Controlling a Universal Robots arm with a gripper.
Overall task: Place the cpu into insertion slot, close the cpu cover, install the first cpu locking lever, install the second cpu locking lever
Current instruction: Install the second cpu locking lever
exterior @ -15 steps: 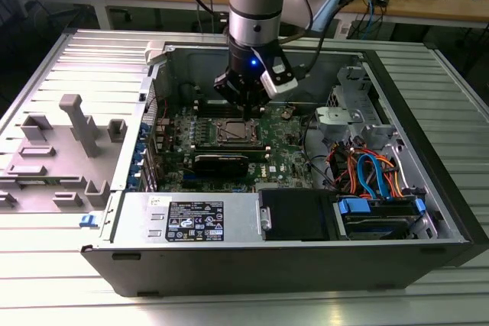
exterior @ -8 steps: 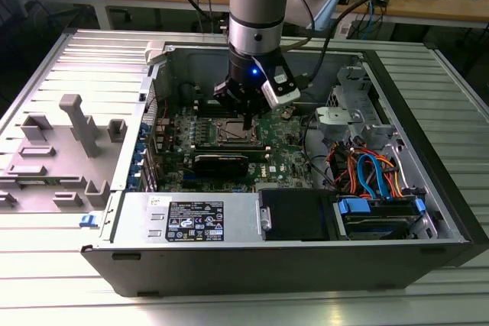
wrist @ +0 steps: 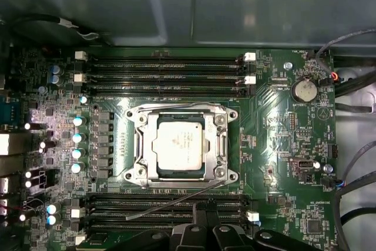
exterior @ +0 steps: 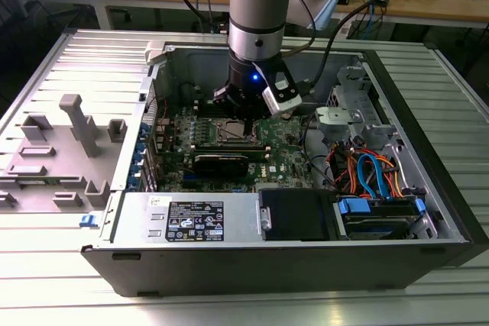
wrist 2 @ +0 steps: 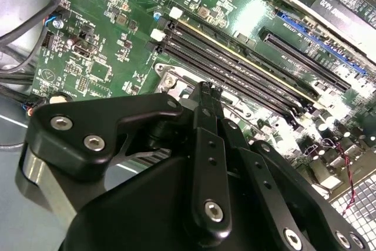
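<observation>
Sitting in the insertion slot [wrist: 181, 146], the cpu [wrist: 181, 144] shows as a flat square chip with a pale, dull silver top bearing faint print, its edges parallel to the socket's rim. The cpu cover [wrist: 221, 139], a thin silver frame with a large window, lies flat around the chip so that the metal top shows through the opening, with screw posts at the corners of the socket's frame. One slim locking lever [wrist: 176, 199] stands free of its catch: it runs as a thin grey rod slanting away from the socket's corner across the memory slots [wrist: 164, 207] on the gripper's side. The socket sits near the middle of the green motherboard [wrist: 282, 163], between two banks of long black memory slots, with a round coin battery [wrist: 304, 90] toward one board edge.

In the exterior view the arm [exterior: 256, 5] reaches straight down into the open computer case [exterior: 306, 253], and the gripper [exterior: 243, 124] hangs just above the board beside the socket. In the second wrist view the black fingers [wrist 2: 207, 107] are pressed together to a narrow tip, holding nothing, close over the socket frame's edge [wrist 2: 170, 79].
</observation>
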